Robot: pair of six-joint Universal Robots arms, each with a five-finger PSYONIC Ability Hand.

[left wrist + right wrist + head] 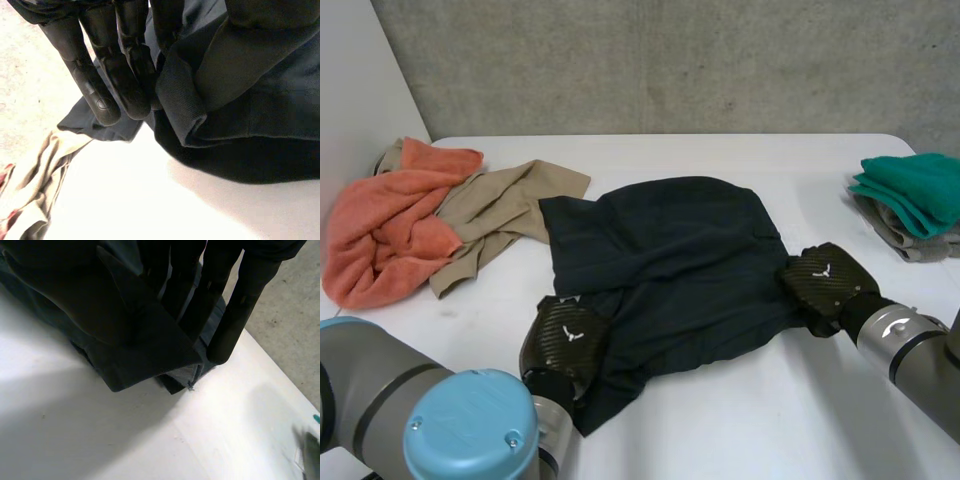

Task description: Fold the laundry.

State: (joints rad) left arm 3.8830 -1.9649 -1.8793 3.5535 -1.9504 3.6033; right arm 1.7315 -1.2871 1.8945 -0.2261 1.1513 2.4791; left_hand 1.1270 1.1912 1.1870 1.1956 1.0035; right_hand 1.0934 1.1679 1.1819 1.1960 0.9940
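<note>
One dark garment (665, 250) on tabletop (770, 420), left hand (565, 340) pinching its near edge, right hand (825, 285) pinching its right edge

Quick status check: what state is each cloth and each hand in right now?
dark garment: unfolded, rumpled, held at two edges.
left hand: shut on the dark garment's near-left edge.
right hand: shut on its right edge.
orange towel: crumpled, unfolded.
beige garment: crumpled, unfolded, touching the orange towel.
green towel: folded, atop the grey cloth.
grey cloth: folded.
</note>
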